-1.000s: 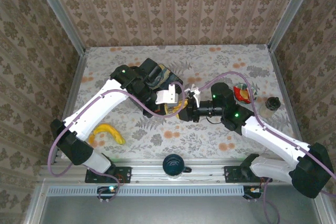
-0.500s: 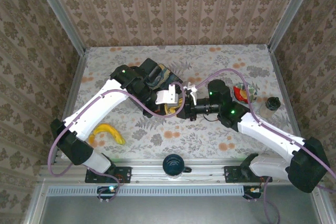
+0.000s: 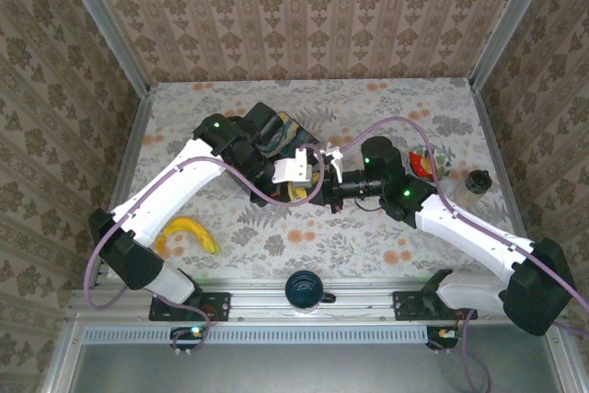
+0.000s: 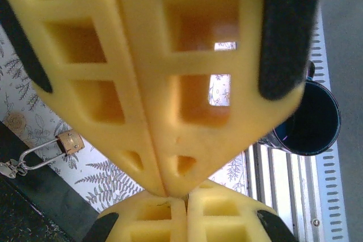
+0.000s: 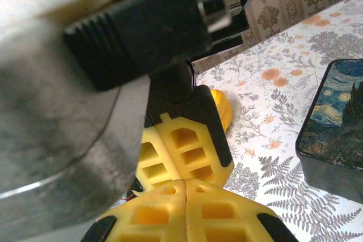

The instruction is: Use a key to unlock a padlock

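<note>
Yellow foam right tool [image 5: 186, 188] has just pressed shut and shifted left, tip-to-tip against the left tool [image 4: 163, 182], likewise pressed together. Brass padlock [image 4: 69, 141] sits lower left in the left wrist view, over the worktop [image 4: 110, 181]. The key is not discernible; likely a handover pinch.

The padlock [image 4: 70, 141] is brass-gold, the banana [image 3: 193, 226] yellow.

Blue tin box [image 5: 334, 128] near the jaws; far table [image 3: 396, 103] seemingly open.
</note>
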